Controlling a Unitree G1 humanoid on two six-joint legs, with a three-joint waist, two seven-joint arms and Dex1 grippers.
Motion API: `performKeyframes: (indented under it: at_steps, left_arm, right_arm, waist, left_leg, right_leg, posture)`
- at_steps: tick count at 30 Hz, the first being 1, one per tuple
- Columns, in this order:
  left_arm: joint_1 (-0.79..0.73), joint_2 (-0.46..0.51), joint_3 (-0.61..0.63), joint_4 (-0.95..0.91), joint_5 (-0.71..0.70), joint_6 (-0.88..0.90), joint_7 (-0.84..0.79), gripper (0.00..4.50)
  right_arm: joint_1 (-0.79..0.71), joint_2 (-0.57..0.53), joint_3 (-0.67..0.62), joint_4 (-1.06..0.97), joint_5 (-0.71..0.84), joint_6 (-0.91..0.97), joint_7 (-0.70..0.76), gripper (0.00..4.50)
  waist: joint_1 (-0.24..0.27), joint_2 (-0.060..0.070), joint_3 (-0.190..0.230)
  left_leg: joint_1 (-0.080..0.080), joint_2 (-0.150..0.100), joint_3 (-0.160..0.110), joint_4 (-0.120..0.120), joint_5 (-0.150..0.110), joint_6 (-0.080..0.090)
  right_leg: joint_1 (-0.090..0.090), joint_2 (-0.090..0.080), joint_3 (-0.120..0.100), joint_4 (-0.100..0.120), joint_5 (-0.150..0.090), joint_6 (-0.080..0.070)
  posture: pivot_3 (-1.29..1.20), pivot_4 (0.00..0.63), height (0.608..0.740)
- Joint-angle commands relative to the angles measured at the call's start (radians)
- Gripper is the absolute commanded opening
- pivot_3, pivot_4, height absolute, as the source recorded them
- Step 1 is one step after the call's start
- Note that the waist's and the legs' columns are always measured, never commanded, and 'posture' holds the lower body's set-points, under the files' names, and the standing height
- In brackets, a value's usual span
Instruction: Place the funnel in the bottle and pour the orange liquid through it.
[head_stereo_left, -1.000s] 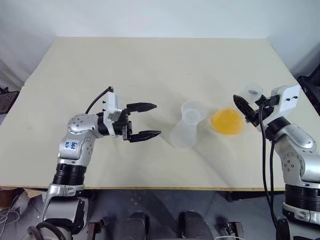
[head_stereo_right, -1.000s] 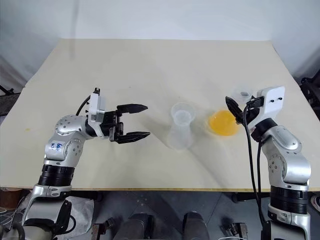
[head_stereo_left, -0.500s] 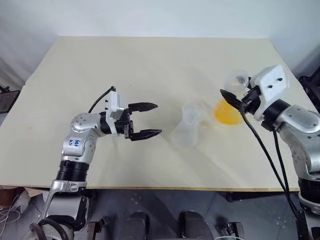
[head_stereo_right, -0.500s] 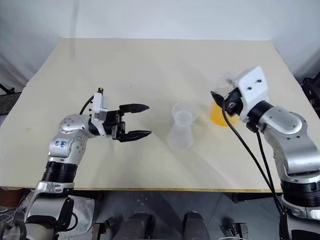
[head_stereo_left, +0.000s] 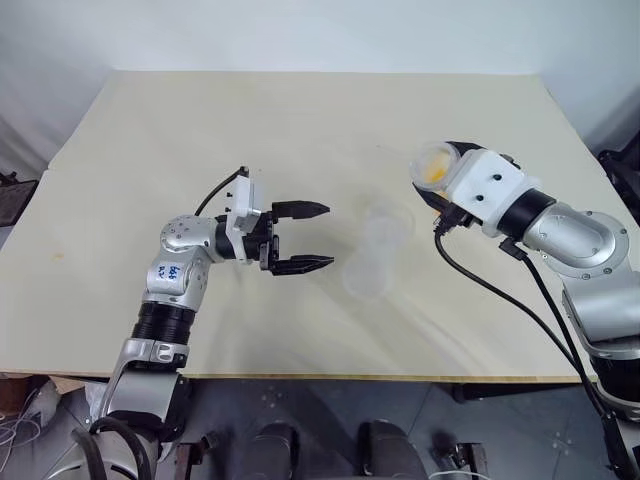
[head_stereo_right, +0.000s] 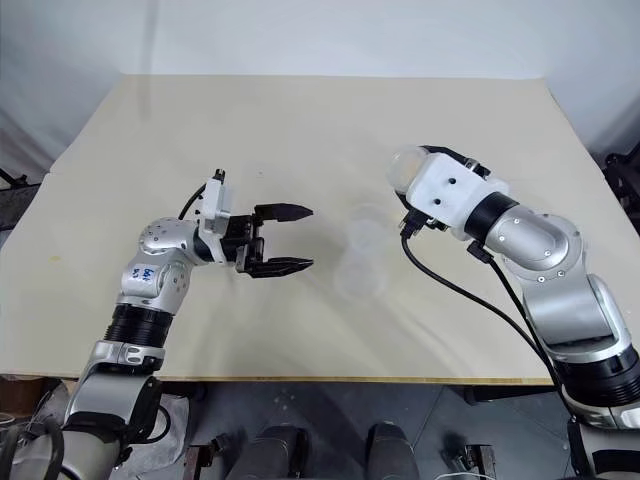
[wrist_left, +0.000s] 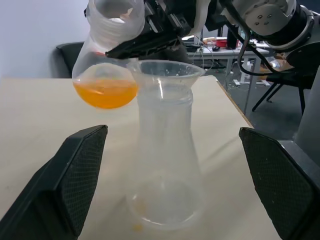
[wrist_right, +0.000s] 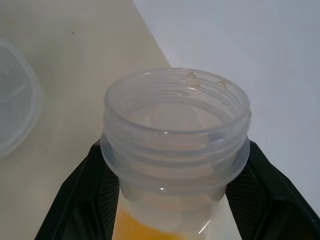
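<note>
Two vessels matter here. One is the bottle, standing upright near the middle of the table, closer to its near edge than its far edge, with the funnel already seated in its neck. The other is a round-bellied clear flask holding the orange liquid. The right gripper is closed around that flask's neck and carries it above the table, just beside the funnel's rim, tilted only a little, so nothing is pouring yet. The left gripper, jaws spread fully wide and empty, hangs level beside the bottle without touching it, probably ready to steady it during the pour.
</note>
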Motion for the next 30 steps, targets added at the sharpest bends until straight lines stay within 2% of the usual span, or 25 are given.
performKeyframes:
  at_steps: [1, 14, 30]
  left_arm:
    - [-0.024, -0.007, 0.001, 0.012, 0.008, -0.028, -0.017, 4.5]
    - [-0.05, -0.035, -0.006, 0.018, 0.02, -0.029, -0.018, 4.5]
    - [-0.062, -0.049, -0.021, 0.017, 0.02, -0.014, -0.017, 4.5]
  right_arm:
    - [-0.041, -0.001, -0.007, -0.045, -0.056, -0.044, 0.005, 2.46]
    - [-0.09, -0.003, 0.006, -0.042, -0.194, -0.136, 0.048, 2.46]
    - [-0.03, -0.013, 0.008, -0.08, -0.348, -0.224, 0.08, 2.46]
  waist:
    - [0.0, 0.0, 0.0]
    - [-0.001, 0.0, 0.0]
    - [-0.001, 0.0, 0.0]
  left_leg:
    - [0.0, 0.0, 0.0, 0.0, 0.0, 0.0]
    - [0.0, 0.0, -0.001, 0.0, 0.0, 0.0]
    - [0.0, -0.001, -0.001, 0.0, 0.0, 0.0]
  right_leg:
    - [0.0, 0.0, 0.0, 0.0, 0.0, 0.0]
    - [0.0, 0.0, 0.0, 0.0, 0.0, 0.0]
    - [0.0, 0.0, 0.0, 0.001, 0.0, 0.0]
  posture:
    - [0.0, 0.15, 0.74]
    - [0.0, 0.15, 0.74]
    - [0.0, 0.15, 0.74]
